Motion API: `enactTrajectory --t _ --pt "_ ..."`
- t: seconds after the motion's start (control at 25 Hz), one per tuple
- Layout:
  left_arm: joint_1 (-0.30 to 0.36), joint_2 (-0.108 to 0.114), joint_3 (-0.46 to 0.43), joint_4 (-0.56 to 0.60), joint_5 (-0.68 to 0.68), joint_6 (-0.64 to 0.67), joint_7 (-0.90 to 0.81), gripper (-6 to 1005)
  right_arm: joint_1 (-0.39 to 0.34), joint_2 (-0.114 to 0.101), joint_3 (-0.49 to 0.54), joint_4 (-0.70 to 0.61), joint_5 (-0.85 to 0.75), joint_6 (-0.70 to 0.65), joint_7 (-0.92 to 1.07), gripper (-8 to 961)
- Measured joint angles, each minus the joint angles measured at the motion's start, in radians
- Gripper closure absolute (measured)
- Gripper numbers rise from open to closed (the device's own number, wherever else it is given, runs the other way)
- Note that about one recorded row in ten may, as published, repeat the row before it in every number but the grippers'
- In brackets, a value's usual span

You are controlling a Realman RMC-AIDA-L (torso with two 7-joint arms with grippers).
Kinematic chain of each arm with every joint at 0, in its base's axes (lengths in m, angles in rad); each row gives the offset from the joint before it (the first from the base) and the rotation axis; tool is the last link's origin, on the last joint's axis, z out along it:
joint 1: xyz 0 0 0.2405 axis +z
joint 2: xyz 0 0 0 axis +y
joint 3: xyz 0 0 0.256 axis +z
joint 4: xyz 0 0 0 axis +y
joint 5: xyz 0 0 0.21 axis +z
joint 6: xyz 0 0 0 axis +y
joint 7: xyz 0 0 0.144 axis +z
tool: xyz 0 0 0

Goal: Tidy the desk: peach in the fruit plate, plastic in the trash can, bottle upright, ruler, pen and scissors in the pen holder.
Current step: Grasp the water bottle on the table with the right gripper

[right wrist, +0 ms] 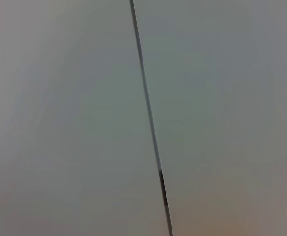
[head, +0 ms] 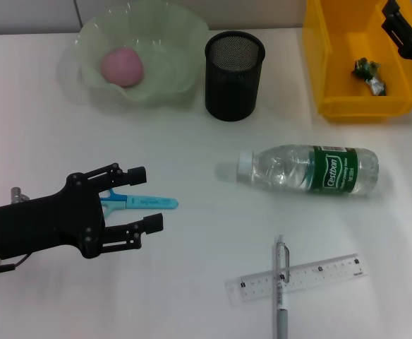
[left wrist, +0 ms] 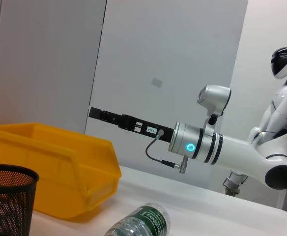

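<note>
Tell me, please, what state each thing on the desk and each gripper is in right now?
Peach: in the fruit plate.
Plastic: in the yellow bin.
Bottle: lying on its side, capped.
Pen holder: upright, nothing showing inside.
Scissors: on the desk, by the left gripper.
Pen: lying across the ruler.
Left gripper: open, empty.
Right gripper: at the bin.

The white bench (head: 192, 296) carries a pale green fruit plate (head: 171, 63) at 11 o'clock, a black mesh pen holder (head: 233, 78) at 12 just beside it, and a yellow bin (head: 319, 63) at 1 o'clock. A water bottle (head: 312, 169) lies on its side right of centre, and blue scissors (head: 146, 203) lie at 9 o'clock. At 5 o'clock a pen (head: 281, 296) lies across a clear ruler (head: 319, 274).
</note>
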Motion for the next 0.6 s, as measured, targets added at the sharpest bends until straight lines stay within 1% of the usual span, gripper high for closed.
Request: enactTrajectory --t 0.6 --pt "0.000 0.000 0.000 0.000 0.000 0.003 0.005 175 -0.003 0.000 0.000 0.000 0.000 0.002 0.005 166"
